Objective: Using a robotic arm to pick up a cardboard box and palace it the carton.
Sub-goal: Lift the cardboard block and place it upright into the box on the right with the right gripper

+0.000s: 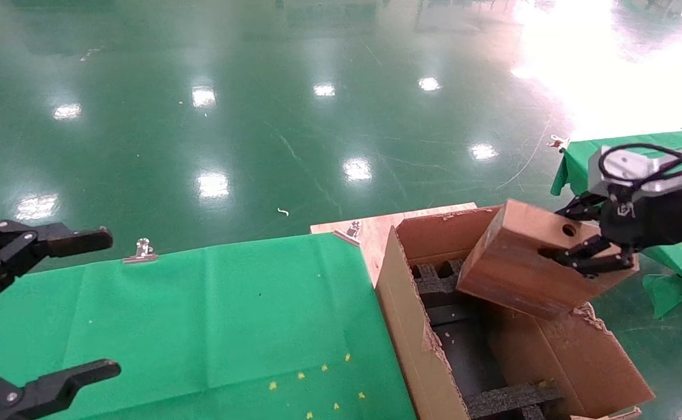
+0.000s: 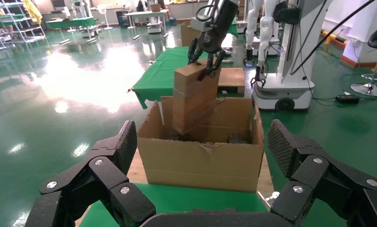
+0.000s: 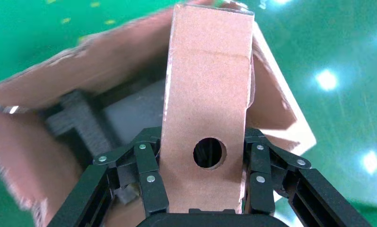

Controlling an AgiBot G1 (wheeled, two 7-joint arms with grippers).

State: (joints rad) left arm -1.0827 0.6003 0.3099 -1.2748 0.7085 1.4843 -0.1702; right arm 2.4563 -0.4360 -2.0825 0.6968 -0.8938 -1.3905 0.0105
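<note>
Two black grippers are showing in the head view, one at each edge. At far left, the left gripper (image 1: 84,303) is hovering with its fingers spread wide and nothing between them, over a table draped in bright green cloth (image 1: 212,326); that arm looks parked. A silver binder clip (image 1: 140,251) is pinning the cloth's far edge.

Moving right, the large brown corrugated carton with ragged, torn flaps (image 1: 411,344) is sitting just beside the green table on a pale wooden board (image 1: 376,224). Black foam inserts (image 1: 510,399) are lying across its floor.

Further right, the right gripper (image 1: 571,233) is clamping the small flat brown cardboard box (image 1: 521,262) by its two broad faces, near the narrow end with the round hole. The box is hanging tilted, its lower end dipping over the carton's open top. The left wrist view suggests that the lower end is already just below the rim; whether it is touching the foam cannot be told.

As a judgement, the pick-up is done and the carry is nearly done. What is left is lowering the box fully inside, releasing it, and pulling the arm clear of the flaps.
</note>
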